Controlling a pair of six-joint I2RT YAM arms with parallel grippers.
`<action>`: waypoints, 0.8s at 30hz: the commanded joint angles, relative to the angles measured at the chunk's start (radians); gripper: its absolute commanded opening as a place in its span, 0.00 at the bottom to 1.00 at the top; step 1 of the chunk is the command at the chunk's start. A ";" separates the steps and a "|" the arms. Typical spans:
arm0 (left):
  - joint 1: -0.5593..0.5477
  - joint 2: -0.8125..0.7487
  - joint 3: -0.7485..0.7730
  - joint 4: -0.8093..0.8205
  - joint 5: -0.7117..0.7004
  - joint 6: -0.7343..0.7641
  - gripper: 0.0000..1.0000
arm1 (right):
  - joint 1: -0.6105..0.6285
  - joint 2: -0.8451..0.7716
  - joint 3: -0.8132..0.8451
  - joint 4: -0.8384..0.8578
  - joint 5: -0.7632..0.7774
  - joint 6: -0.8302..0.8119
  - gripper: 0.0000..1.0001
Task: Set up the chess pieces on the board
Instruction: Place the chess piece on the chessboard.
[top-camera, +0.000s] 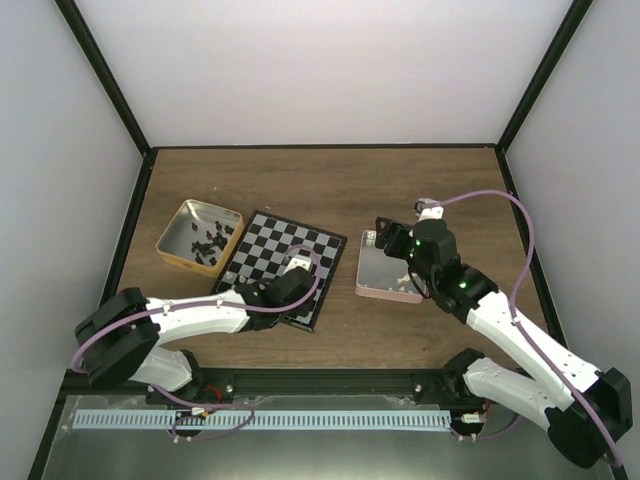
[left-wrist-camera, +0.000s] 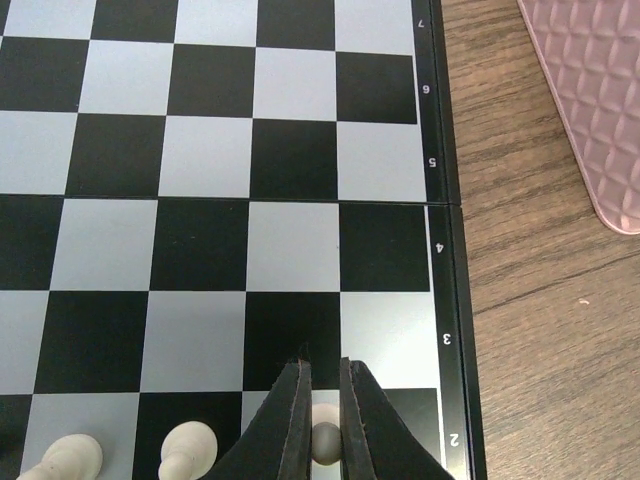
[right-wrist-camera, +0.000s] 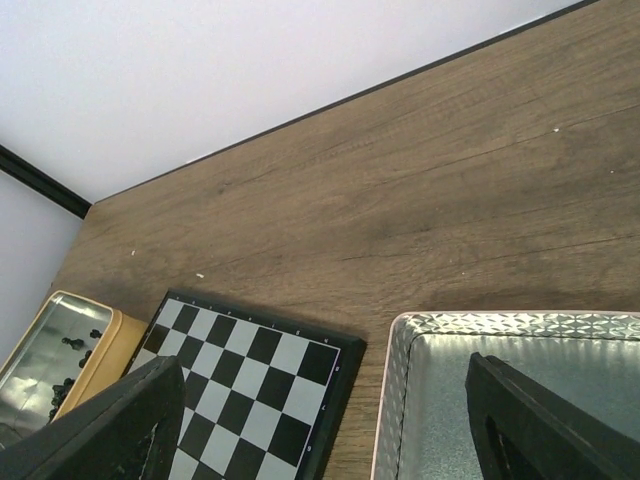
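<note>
The board (top-camera: 268, 246) lies left of the table's centre. My left gripper (top-camera: 297, 267) hangs low over its near right corner. In the left wrist view the left gripper (left-wrist-camera: 324, 372) is shut on a cream-white chess piece (left-wrist-camera: 326, 441) with a round head, which stands on a pale square of the board (left-wrist-camera: 300, 150) by the right rim. Two more white chess pieces (left-wrist-camera: 188, 447) (left-wrist-camera: 70, 458) stand to its left in the same row. My right gripper (top-camera: 386, 238) is open above the pink tin (top-camera: 372, 287), its jaws wide apart and holding nothing.
A gold tin (top-camera: 180, 222) with several small black pieces (top-camera: 207, 240) sits left of the board. The pink tin holds a few white pieces (top-camera: 405, 283) near its right side. In the right wrist view the tin's metal rim (right-wrist-camera: 400, 380) lies just right of the board's corner (right-wrist-camera: 345, 352).
</note>
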 joint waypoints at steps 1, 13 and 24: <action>-0.003 0.012 -0.013 0.028 -0.020 0.008 0.04 | 0.004 0.006 0.016 0.004 -0.003 -0.003 0.78; -0.003 0.021 -0.029 0.026 -0.022 -0.002 0.04 | 0.003 0.013 0.019 0.009 -0.022 -0.015 0.79; -0.004 0.013 -0.042 0.021 -0.022 0.005 0.12 | 0.004 0.016 0.017 0.004 -0.017 -0.009 0.79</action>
